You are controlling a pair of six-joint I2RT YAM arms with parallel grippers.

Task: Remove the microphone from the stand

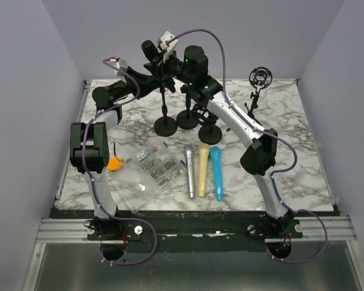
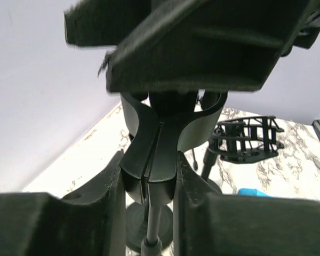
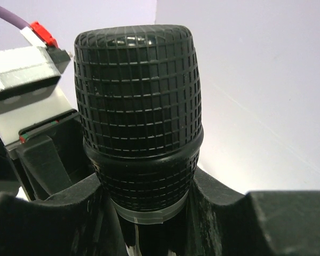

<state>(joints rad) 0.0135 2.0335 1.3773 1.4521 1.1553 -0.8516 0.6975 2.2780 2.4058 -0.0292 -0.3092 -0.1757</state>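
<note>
Both arms reached to the upper middle of the top view and met above the black desk stand (image 1: 165, 125). The left arm (image 1: 88, 147) bent in from the left. The right arm (image 1: 236, 121) ran diagonally up from the lower right.

In the left wrist view the left gripper (image 2: 149, 178) was clenched on the lower part of the microphone clip (image 2: 159, 140), one dark finger (image 2: 104, 208) pressed against each side of it. In the right wrist view the right gripper (image 3: 149, 200) was grasping the black microphone (image 3: 136, 101) just under its mesh head, which rose upright through the centre of the frame. Whether its handle sat in the clip could not be told.

Two more round-based stands (image 1: 188, 119) crowded just right of the held one. A shock mount (image 1: 260, 77) stood well apart at the upper right of the marble table (image 1: 303, 157). Lower down lay a silver microphone (image 1: 188, 171), a beige microphone (image 1: 203, 170) and a blue microphone (image 1: 216, 173), side by side. A clear plastic box (image 1: 153, 171) of small parts lay to their left.

Only the right wrist view showed the grille and a white camera housing (image 3: 26, 74) at its upper left. Only the left wrist view showed the clip's split cradle, with the other gripper a dark blur above it.
</note>
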